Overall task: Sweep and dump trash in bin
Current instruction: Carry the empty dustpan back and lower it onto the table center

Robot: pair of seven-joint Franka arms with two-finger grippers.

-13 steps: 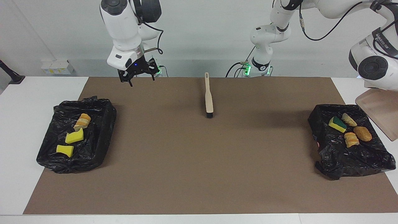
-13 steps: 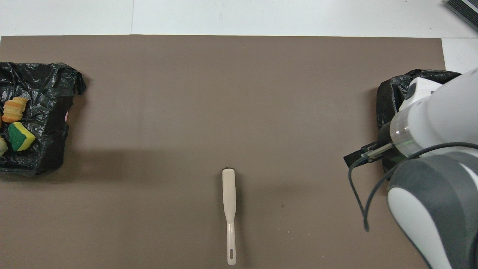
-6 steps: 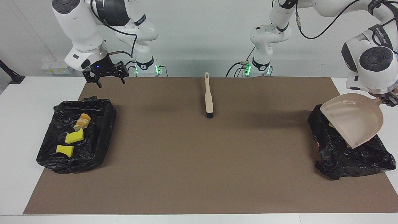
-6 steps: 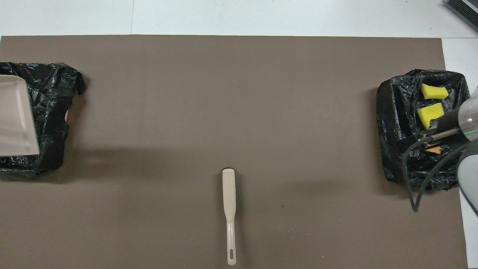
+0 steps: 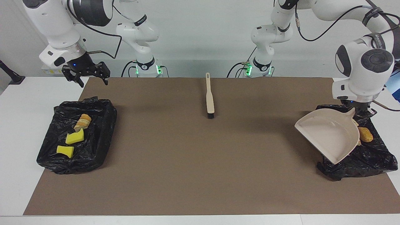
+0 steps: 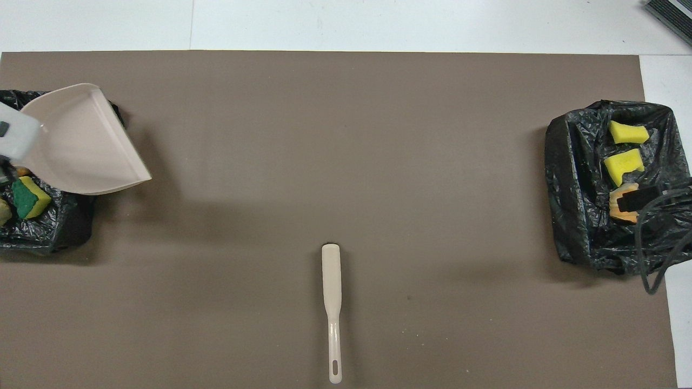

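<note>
My left gripper [image 5: 359, 112] is shut on the handle of the beige dustpan [image 5: 328, 134]. The pan hangs tilted over the inner rim of the black-bagged bin [image 5: 359, 165] at the left arm's end, its mouth toward the table's middle. It hides most of that bin's trash. A golden piece [image 5: 365, 134] and a green-backed sponge [image 6: 30, 197] still show. The bin [image 5: 103, 125] at the right arm's end holds a pastry piece [image 5: 82, 121] and two yellow sponge chunks [image 5: 75, 137] [image 5: 65, 151]. My right gripper [image 5: 94, 83] hangs open and empty over that bin.
A beige brush [image 5: 210, 97] lies on the brown mat [image 5: 200, 162] midway between the arms' bases, bristles pointing away from the robots. The right arm's black cable [image 6: 657, 237] hangs over the bin at its end in the overhead view.
My left arm swung the dustpan from outside its bin across it toward the table's middle and lowered it. My right gripper moved sideways toward the right arm's end, still open.
</note>
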